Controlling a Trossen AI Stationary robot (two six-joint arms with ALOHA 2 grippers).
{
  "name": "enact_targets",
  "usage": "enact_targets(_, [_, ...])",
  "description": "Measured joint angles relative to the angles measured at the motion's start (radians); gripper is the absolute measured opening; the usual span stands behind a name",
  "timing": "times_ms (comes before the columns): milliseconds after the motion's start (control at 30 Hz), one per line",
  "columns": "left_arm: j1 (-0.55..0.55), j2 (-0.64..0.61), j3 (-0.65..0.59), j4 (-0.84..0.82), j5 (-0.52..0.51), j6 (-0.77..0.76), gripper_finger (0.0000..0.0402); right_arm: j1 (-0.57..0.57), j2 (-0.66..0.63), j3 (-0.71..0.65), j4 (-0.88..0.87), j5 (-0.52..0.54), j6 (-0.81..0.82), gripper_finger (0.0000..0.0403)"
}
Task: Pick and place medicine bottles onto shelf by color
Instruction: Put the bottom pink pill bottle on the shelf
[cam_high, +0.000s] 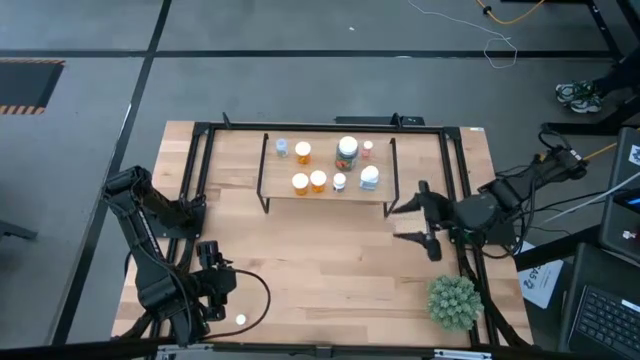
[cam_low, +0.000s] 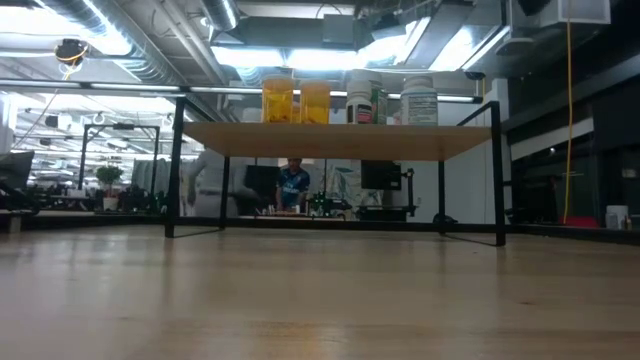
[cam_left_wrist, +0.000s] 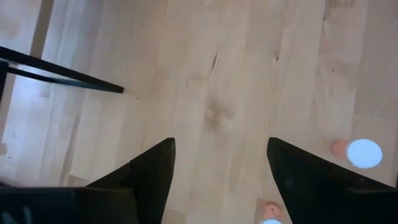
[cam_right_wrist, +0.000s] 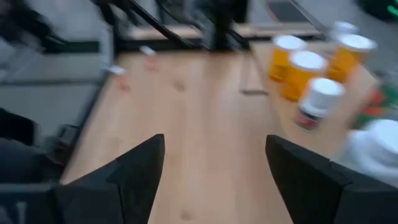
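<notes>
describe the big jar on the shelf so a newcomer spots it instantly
Find the shelf at the table's far side. The jar stands in its back row, right of centre, beside a tiny bottle. It is the largest container there, with dark contents, unlike the orange bottles.

Blurred medicine bottles (cam_right_wrist: 311, 68) at the right wrist view's edge

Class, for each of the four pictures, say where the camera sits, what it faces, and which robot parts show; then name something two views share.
High: overhead, looking down on table, shelf, both arms.
Low: tabletop height, facing shelf; no arm.
Left wrist: facing bare tabletop; open left gripper.
Right wrist: facing shelf's orange bottles; open right gripper.
Shared: orange bottles in high, low, right wrist.
</notes>
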Motion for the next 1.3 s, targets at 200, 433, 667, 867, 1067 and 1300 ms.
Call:
enact_targets(200, [0.000,0.000,0.000,0.011,-0.023,-0.055,0.0250,0.000,-0.187,-0.283,0.285,-0.155,-0.170,0.0282])
enact_targets(433, [0.030,0.000,0.000,-0.012,-0.052,-0.052,0.0250,-0.003,-0.360,-0.502,0.371,-0.127,-0.166,0.0282])
enact_targets(667, [0.077,0.000,0.000,-0.055,-0.121,-0.051,0.0250,-0.005,-0.530,-0.672,0.532,-0.066,-0.141,0.0282])
enact_targets(867, [0.121,0.000,0.000,-0.057,-0.139,-0.050,0.0250,-0.016,-0.648,-0.749,0.573,-0.065,-0.167,0.0282])
enact_targets(1067, [0.174,0.000,0.000,-0.056,-0.228,-0.001,0.0250,-0.043,-0.760,-0.822,0.567,-0.067,-0.141,0.0282])
enact_targets(1300, [0.246,0.000,0.000,-0.055,-0.246,0.082,0.0250,-0.073,-0.830,-0.855,0.536,-0.165,-0.120,0.0282])
